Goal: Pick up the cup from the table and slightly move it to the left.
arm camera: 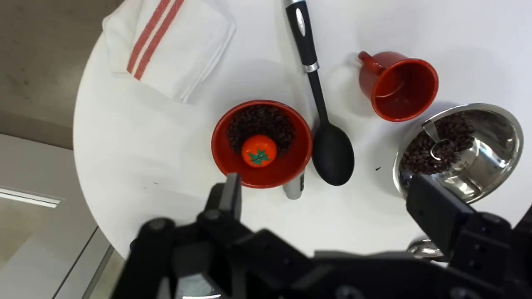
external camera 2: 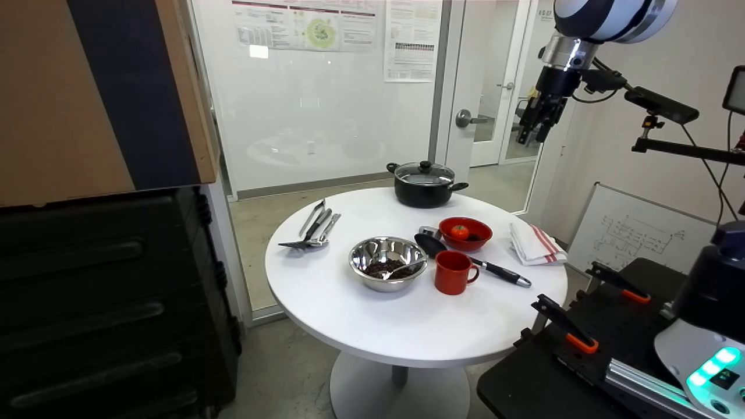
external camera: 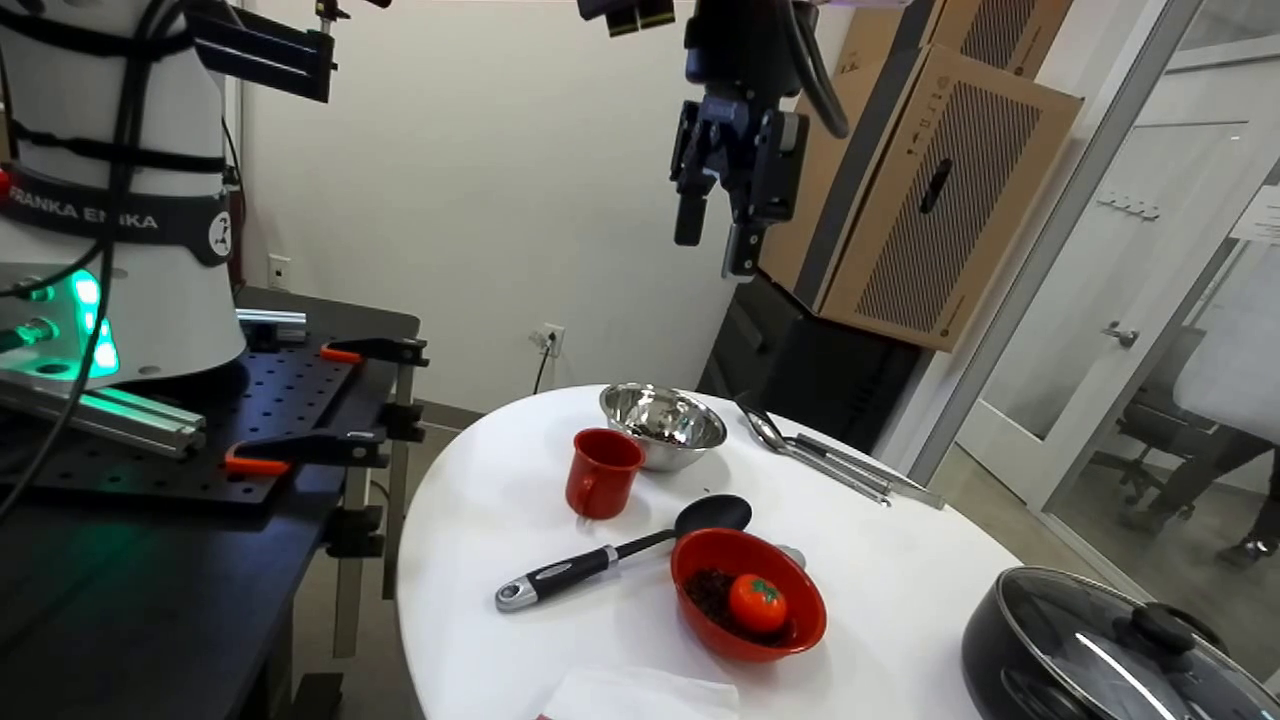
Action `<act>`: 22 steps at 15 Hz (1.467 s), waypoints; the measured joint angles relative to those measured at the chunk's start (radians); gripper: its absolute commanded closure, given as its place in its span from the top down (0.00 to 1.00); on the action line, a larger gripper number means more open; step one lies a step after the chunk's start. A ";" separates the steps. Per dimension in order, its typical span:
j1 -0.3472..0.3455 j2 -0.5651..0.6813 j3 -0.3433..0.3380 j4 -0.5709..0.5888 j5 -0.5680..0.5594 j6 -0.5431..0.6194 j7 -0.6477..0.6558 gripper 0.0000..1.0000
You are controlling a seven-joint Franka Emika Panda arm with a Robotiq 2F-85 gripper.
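Plainly, the white surface [external camera 2: 349, 317] lay well below the fingers [arm camera: 230, 197], which stood wide apart. Lower than them sat the metal bowl [external camera 2: 385, 285], the red bowl [arm camera: 272, 178] and, past their tips in the wrist view, the upright cup [arm camera: 397, 87].

- A robotics lab, housed in an office-like room, is indicated.
- The lab is shown by a white robot base [external camera: 170, 310] lettered "FRANKA EMIKA", set over a perforated plate [external camera: 290, 405] on a black bench [external camera: 180, 610].
- A camera [external camera 2: 662, 105] is carried on a dark bar [external camera 2: 687, 151].
- An office is recalled by a whiteboard [external camera 2: 628, 228] marked with diagrams, by posters [external camera 2: 308, 26] fixed to a glossy wall [external camera 2: 314, 116], and by a glass pane [external camera: 1100, 510] through which a person [external camera: 1235, 400] is seen.
- Large cardboard boxes [external camera: 960, 190] are stacked on a black case [external camera 2: 105, 326].
- A kitchen is hinted at by a lidded pot [external camera 2: 424, 195], a steel bowl [external camera 2: 389, 285] and a red cup [external camera 2: 451, 276] laid out on a round white table [external camera 2: 361, 326].
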 measured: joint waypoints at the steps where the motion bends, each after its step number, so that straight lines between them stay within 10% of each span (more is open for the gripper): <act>1: -0.001 0.005 0.007 -0.004 -0.002 0.000 0.000 1.00; 11: 0.084 0.200 0.135 -0.117 0.001 0.085 -0.011 1.00; 22: 0.097 0.547 0.248 -0.090 -0.101 0.507 0.122 1.00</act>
